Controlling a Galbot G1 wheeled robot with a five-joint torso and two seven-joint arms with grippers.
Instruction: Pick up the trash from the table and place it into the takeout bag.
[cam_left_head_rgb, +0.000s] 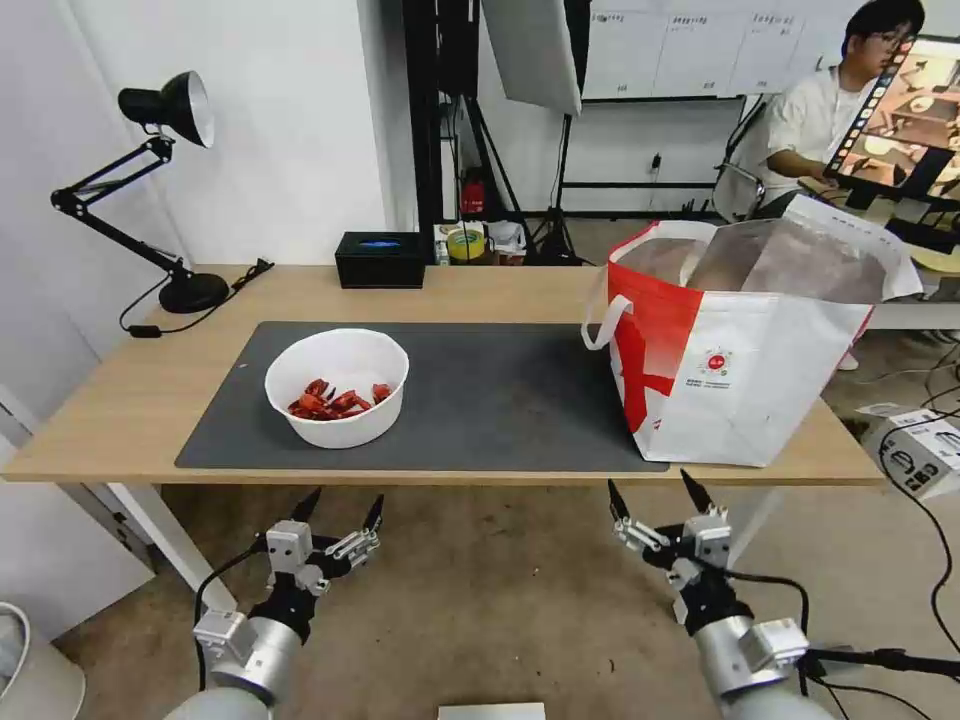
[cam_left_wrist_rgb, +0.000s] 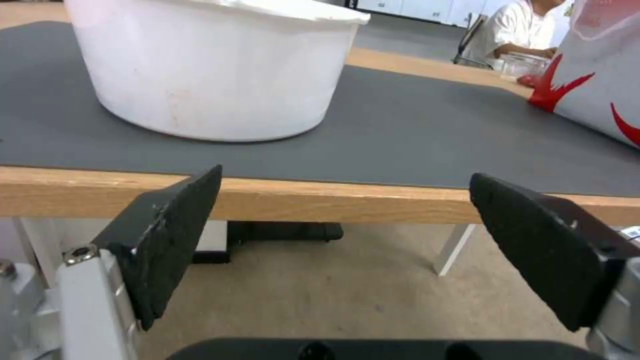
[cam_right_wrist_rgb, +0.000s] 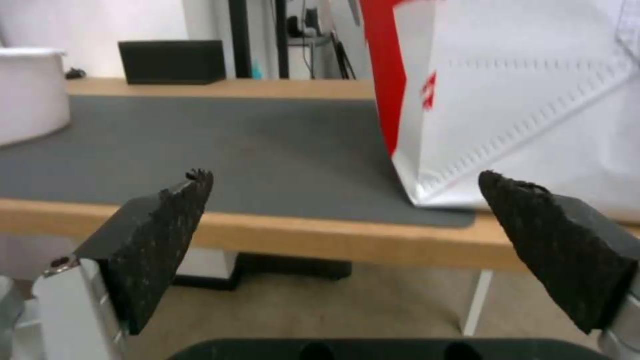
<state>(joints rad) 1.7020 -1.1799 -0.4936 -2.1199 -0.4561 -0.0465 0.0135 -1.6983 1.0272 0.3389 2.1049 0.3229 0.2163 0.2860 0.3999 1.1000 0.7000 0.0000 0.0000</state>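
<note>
Both end effectors hung empty, in front of the table edge.
Your left end effector (cam_left_head_rgb: 340, 507), jaws apart like the right end effector (cam_left_head_rgb: 655, 489), faced the bowl (cam_left_head_rgb: 337, 387) just ahead; probably light, stiff, spill-prone, so grip its rim.

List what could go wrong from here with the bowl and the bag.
1. The bowl is open-topped and holds loose red shell scraps; tilting it on the way could spill them on the mat.
2. The takeout bag is tall and sits at the table edge; a bump from the right gripper might push it off.
</note>
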